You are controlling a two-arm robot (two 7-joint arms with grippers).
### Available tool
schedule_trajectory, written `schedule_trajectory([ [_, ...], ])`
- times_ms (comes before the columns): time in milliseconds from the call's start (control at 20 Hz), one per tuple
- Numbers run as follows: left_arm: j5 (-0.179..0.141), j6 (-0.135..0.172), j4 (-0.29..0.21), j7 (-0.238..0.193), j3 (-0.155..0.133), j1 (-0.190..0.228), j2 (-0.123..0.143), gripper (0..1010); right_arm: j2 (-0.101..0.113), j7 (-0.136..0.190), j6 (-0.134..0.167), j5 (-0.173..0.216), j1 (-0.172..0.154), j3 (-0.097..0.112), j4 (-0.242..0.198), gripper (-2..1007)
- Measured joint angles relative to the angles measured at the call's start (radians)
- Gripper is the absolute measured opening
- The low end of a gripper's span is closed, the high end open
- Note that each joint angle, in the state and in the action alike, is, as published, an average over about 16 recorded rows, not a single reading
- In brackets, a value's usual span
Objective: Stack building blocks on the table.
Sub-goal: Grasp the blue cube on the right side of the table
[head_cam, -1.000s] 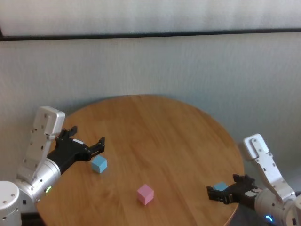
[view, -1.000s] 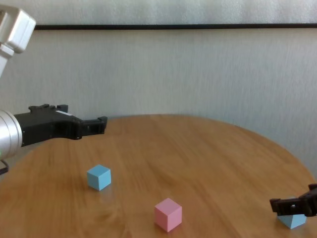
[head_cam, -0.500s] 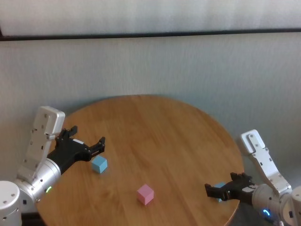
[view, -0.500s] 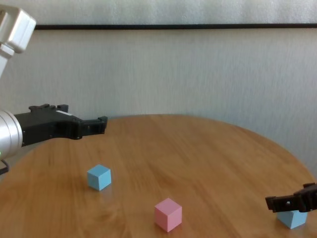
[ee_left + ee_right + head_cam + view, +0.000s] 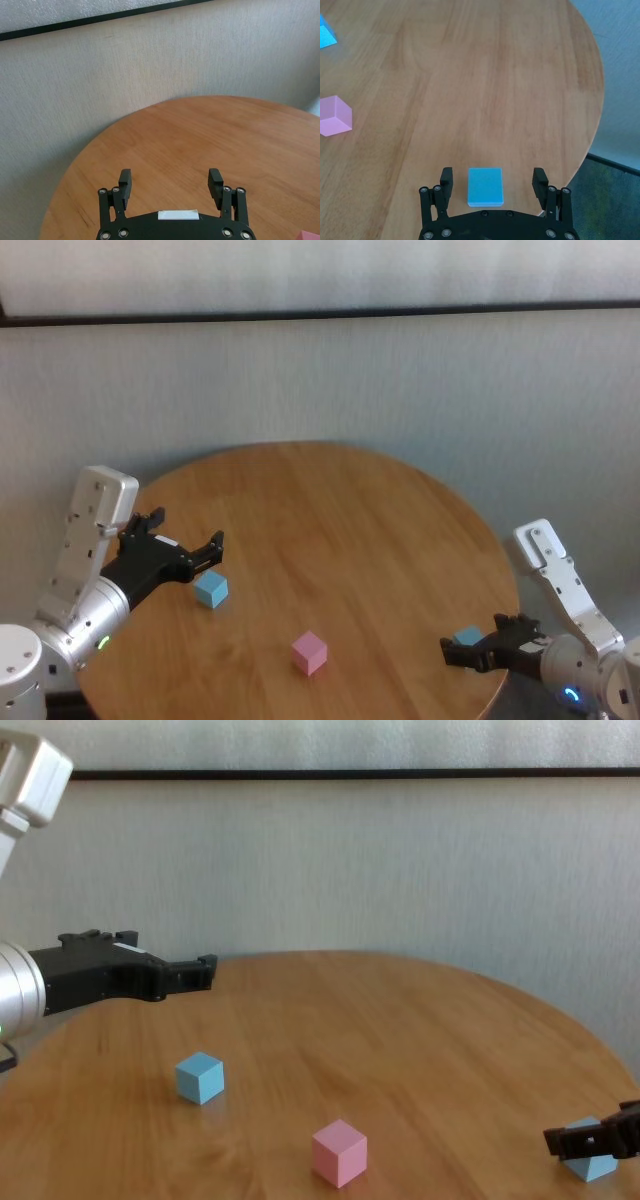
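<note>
On the round wooden table (image 5: 340, 510) sit three building blocks. A light blue one (image 5: 210, 589) (image 5: 200, 1077) lies left, and my left gripper (image 5: 205, 552) (image 5: 170, 177) hovers open just behind and above it. The pink block (image 5: 309, 652) (image 5: 339, 1153) (image 5: 334, 116) rests near the front middle. A second light blue block (image 5: 467, 637) (image 5: 485, 186) (image 5: 590, 1162) sits by the table's right front edge. My right gripper (image 5: 455, 655) (image 5: 493, 176) is low over the table with its open fingers on either side of this block, gaps showing on both sides.
A pale textured wall with a dark horizontal strip runs behind the table. The table's right rim (image 5: 597, 100) curves close beside the right blue block, with dark floor beyond it. The left blue block (image 5: 325, 36) shows far off in the right wrist view.
My right gripper slid slightly inward, then came back and dropped lower around the right blue block. The left arm and all three blocks stay put.
</note>
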Motion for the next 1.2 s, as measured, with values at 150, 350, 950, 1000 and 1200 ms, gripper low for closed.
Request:
schedule_trajectory([
  [150, 0.000, 0.000, 0.000, 0.000, 0.000, 0.000, 0.000, 1000, -0.001, 0.008, 0.006, -0.006, 0.002, 0.001, 0.003, 1001],
  [350, 0.000, 0.000, 0.000, 0.000, 0.000, 0.000, 0.000, 1000, -0.004, 0.016, 0.013, -0.013, 0.005, 0.000, 0.007, 1001],
  [950, 0.000, 0.000, 0.000, 0.000, 0.000, 0.000, 0.000, 1000, -0.009, 0.026, 0.017, -0.020, 0.011, -0.001, 0.013, 999],
  [1000, 0.000, 0.000, 0.000, 0.000, 0.000, 0.000, 0.000, 1000, -0.009, 0.025, 0.017, -0.020, 0.011, -0.001, 0.012, 997],
  [1200, 0.000, 0.000, 0.000, 0.000, 0.000, 0.000, 0.000, 1000, -0.008, 0.025, 0.016, -0.019, 0.011, -0.002, 0.012, 969],
])
